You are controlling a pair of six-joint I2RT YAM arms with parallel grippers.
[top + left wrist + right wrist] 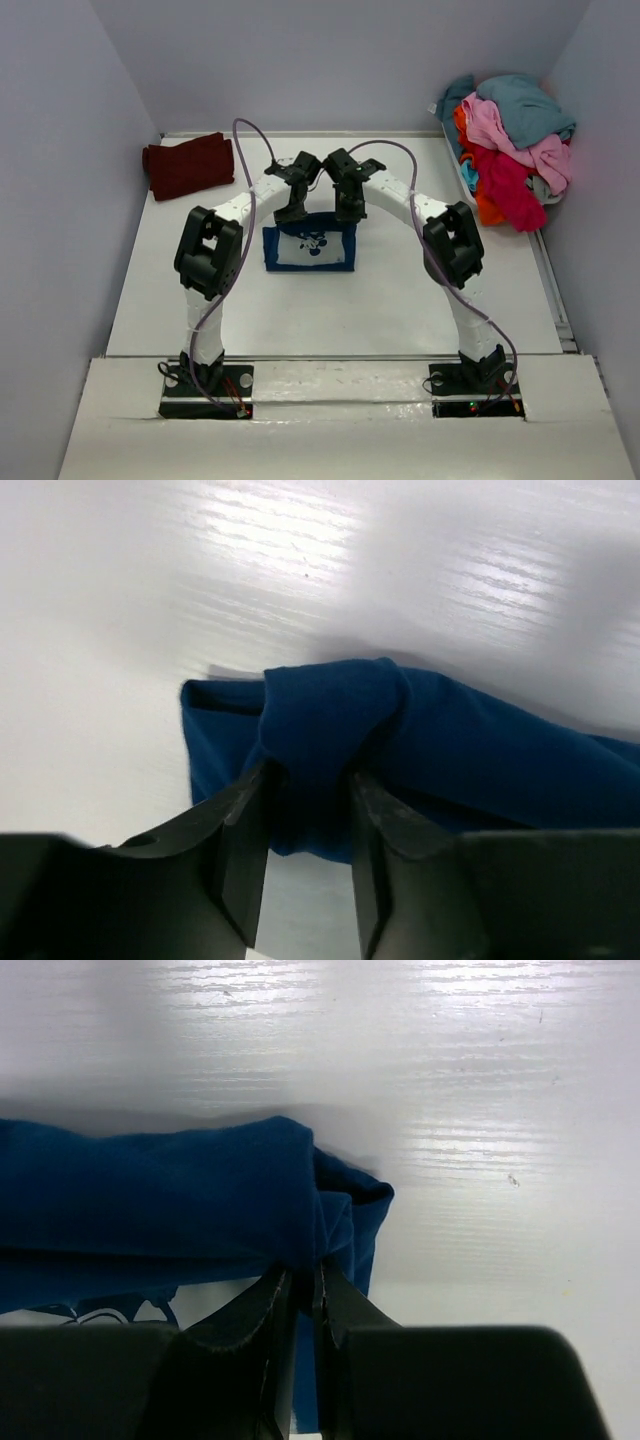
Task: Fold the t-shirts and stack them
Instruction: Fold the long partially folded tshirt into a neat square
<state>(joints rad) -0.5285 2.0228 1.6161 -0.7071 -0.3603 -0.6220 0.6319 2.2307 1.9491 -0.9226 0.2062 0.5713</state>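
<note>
The navy blue t-shirt [310, 250] with a white-and-pale-blue print lies partly folded mid-table. My left gripper [292, 212] is at its far left corner and my right gripper [348, 210] at its far right corner. In the left wrist view the left gripper [308, 775] is partly open around a thick bunch of the navy cloth [480, 750]. In the right wrist view the right gripper [305, 1272] is pinched tight on a fold of the navy cloth [150, 1190]. A dark maroon t-shirt [188, 165] lies folded at the back left.
A pile of teal, pink, red and orange t-shirts [510, 145] sits heaped at the back right corner. Grey walls close in the white table [400, 290] on the left, back and right. Both arm bases stand at the near edge.
</note>
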